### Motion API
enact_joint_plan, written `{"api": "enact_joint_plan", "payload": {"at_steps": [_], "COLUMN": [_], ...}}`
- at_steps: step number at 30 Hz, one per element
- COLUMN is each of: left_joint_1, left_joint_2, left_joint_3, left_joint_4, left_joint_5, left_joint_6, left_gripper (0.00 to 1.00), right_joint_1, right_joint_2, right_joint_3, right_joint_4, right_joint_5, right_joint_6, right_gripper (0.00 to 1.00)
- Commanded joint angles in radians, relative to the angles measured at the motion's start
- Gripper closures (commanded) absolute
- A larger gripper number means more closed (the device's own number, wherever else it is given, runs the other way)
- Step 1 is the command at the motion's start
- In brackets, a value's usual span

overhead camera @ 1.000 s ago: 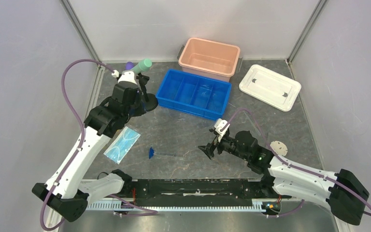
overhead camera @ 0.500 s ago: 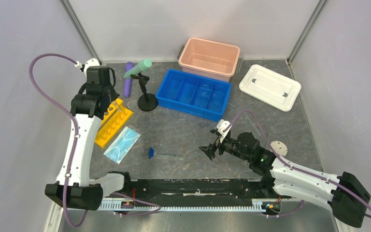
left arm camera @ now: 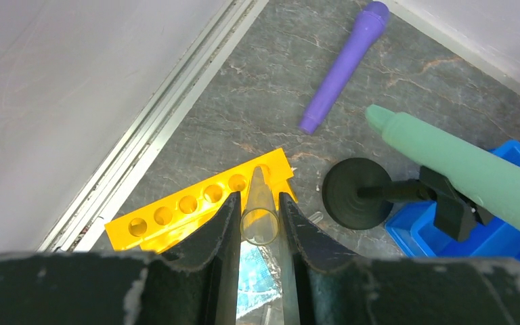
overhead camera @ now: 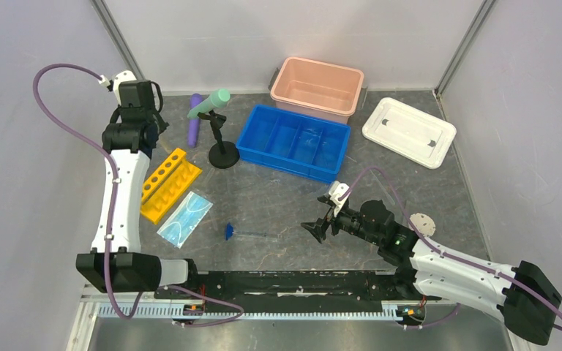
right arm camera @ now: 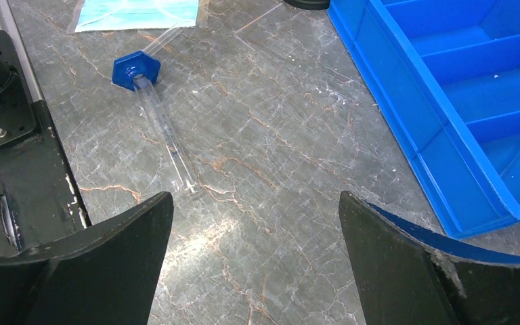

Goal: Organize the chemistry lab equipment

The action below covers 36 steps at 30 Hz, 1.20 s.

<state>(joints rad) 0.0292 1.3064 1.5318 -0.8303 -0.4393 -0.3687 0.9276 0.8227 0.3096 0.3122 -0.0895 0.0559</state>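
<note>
My left gripper (overhead camera: 136,108) is high over the back left corner, shut on a clear glass tube (left arm camera: 260,218) that points down toward the yellow holed tube rack (overhead camera: 168,183), which also shows in the left wrist view (left arm camera: 189,205). The mint-green tube (overhead camera: 209,103) is clamped in the black clamp stand (overhead camera: 224,155). The purple tube (overhead camera: 194,126) lies behind the stand. The light-blue mask (overhead camera: 185,218) lies in front of the rack. The clear measuring cylinder (overhead camera: 230,232) with its blue base lies at centre front. My right gripper (overhead camera: 313,229) is open and empty, to the right of the cylinder.
A blue divided tray (overhead camera: 294,142) stands at the centre back, with a pink bin (overhead camera: 317,88) behind it and a white lid (overhead camera: 408,131) to its right. The left wall and its metal rail (left arm camera: 142,145) run close beside my left gripper.
My left arm has swung from beside the clamp stand up and back to the left, uncovering the yellow rack. It holds the clear tube. The right arm has not moved.
</note>
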Motion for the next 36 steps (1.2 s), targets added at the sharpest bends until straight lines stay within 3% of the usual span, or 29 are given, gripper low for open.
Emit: {"api": "enact_joint_plan", "payload": {"at_steps": [1, 36], "left_joint_1": [0.022, 0.03], "left_joint_2": [0.025, 0.124], "left_joint_3": [0.051, -0.053], "left_joint_4": [0.054, 0.115], "left_joint_5": [-0.013, 0.047], "left_joint_6": [0.046, 0.034], "left_gripper": [0.73, 0.73], "right_joint_1": [0.005, 0.005], "right_joint_2": [-0.013, 0.005], "right_joint_3": [0.004, 0.012], "right_joint_4": [0.016, 0.008], "right_joint_5": [-0.014, -0.025], "right_joint_6": [0.002, 0.005], "right_gripper": [0.02, 0.02]}}
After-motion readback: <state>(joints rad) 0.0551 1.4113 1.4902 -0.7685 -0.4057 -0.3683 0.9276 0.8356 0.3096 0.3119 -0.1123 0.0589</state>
